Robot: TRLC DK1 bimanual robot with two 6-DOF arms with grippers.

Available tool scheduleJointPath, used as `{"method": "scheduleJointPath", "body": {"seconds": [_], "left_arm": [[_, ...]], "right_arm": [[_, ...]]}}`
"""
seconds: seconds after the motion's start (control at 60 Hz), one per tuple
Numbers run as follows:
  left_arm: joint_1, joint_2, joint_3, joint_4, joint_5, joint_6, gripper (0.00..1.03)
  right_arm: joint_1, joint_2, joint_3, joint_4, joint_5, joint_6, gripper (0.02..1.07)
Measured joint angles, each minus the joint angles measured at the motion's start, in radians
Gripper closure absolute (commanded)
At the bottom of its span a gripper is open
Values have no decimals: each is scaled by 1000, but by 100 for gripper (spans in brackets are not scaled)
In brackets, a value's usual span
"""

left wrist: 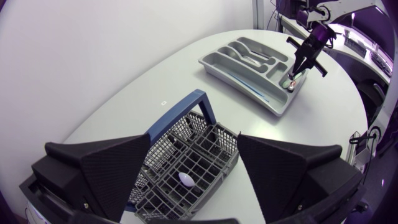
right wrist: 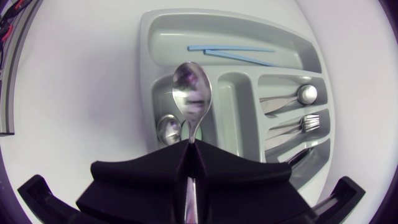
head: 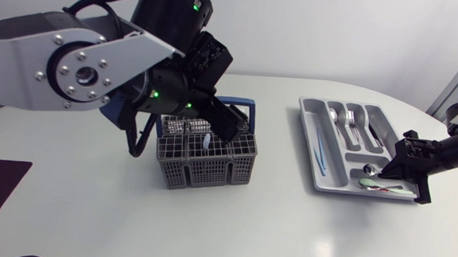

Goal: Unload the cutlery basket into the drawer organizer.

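Presently the right claw (right wrist: 190, 152) grips a spoon (right wrist: 193, 94) above the organizer (right wrist: 148, 43).

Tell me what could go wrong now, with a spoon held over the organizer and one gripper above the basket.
The right gripper grips the spoon by its handle only, over a compartment where a second spoon lies; dropped, it may land on a divider of the organizer.
The open left gripper hangs over the basket; going down for the white piece, a finger could hit the grid or the blue handle.
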Motion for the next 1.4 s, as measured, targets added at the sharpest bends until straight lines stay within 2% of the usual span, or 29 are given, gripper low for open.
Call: {"method": "scheduleJointPath", "body": {"seconds": [0.15,0.383,0.65,0.733,0.767,0.817,0.883,0.917,1.083,1.167,1.4], "left_arm": [[18,27,13,-37,0,0,7],[32,31,23,-49,1,3,7],[44,31,23,-52,9,3,7],[44,31,23,-52,13,4,7],[44,31,23,-52,16,4,7],[44,31,23,-53,16,4,7],[44,31,23,-54,16,4,7],[44,31,23,-57,16,4,7],[44,31,23,-71,16,3,7],[44,29,23,-82,16,3,7],[57,-22,16,-98,20,3,7]], "right_arm": [[49,32,77,-88,85,-3,100],[79,102,150,-151,188,-8,100],[86,179,157,-141,203,-9,98],[93,181,157,-135,205,-9,84],[93,181,157,-133,205,-9,73],[95,181,157,-130,205,-8,47],[95,181,157,-129,206,-7,28],[95,181,157,-129,206,-5,22],[89,168,157,-135,205,2,11],[75,117,157,-159,193,3,11],[19,-34,154,-225,69,3,10]]}}
